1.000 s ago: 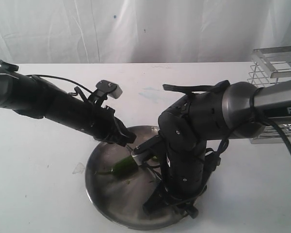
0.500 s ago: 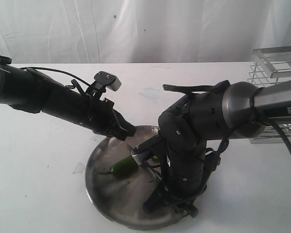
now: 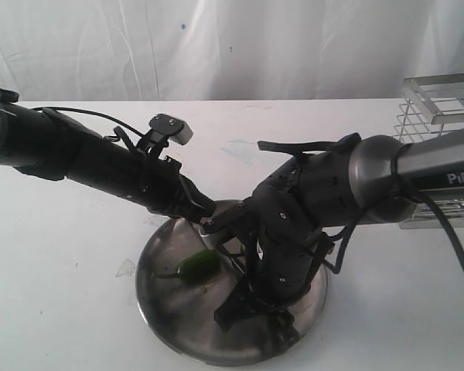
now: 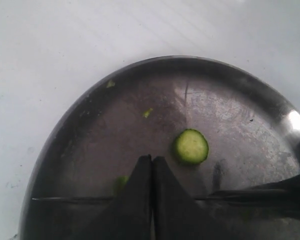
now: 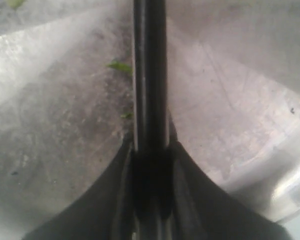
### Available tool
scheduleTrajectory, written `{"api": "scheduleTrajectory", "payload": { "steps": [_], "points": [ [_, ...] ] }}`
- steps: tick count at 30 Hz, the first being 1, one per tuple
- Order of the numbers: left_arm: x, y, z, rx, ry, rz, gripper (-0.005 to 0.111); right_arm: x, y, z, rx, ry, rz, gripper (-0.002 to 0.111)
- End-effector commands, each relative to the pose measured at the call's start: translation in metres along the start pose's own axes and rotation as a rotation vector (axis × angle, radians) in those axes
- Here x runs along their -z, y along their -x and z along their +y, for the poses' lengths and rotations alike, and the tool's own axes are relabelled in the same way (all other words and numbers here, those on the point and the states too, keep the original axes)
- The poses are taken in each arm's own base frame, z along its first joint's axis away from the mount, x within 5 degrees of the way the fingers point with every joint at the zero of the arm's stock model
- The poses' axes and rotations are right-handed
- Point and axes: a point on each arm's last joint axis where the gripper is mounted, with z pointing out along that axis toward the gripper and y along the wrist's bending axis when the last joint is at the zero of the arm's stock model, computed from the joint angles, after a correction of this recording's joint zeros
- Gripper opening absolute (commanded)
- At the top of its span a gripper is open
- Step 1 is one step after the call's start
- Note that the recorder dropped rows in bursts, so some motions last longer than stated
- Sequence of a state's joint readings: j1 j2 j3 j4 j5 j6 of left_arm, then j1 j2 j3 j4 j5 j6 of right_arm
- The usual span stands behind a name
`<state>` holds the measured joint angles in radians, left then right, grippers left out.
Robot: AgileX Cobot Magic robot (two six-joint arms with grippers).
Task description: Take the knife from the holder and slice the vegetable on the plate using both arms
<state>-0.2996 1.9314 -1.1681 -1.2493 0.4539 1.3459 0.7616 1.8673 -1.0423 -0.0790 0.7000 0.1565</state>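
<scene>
The dark green vegetable (image 3: 198,265) lies on the left half of the steel plate (image 3: 151,301). My left gripper (image 3: 207,212) hangs just above and behind it, shut and empty; its tips (image 4: 151,159) meet over the plate (image 4: 115,125), beside a round cut slice (image 4: 190,146). My right gripper (image 5: 150,145) is shut on the black knife (image 5: 150,75), whose blade runs out over the plate (image 5: 65,100) and shows as a thin dark line (image 4: 70,199) in the left wrist view. The right arm (image 3: 317,201) bends over the plate and hides its gripper there.
The silver wire holder (image 3: 441,116) stands at the back right of the white table. Small green scraps (image 4: 147,113) lie on the plate. A white curtain hangs behind the table.
The left gripper has lifted a little up and back from the vegetable. The right arm has swung left and lower over the plate with the knife. The vegetable has stayed put.
</scene>
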Motion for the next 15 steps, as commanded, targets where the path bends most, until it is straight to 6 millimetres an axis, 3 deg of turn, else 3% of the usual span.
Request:
{"api": "scheduleTrajectory", "payload": {
  "steps": [1, 10, 15],
  "points": [
    [0.002, 0.002, -0.004, 0.005, -0.011, -0.004, 0.0, 0.0, -0.007, -0.004, -0.004, -0.018, 0.07, 0.0],
    [0.002, 0.001, 0.002, -0.013, 0.051, 0.002, 0.0, 0.001, -0.004, -0.003, -0.005, -0.013, 0.035, 0.0],
    [0.003, 0.0, 0.007, -0.039, 0.102, 0.015, 0.0, 0.012, 0.0, -0.003, -0.009, -0.007, -0.017, 0.0]
  ]
}}
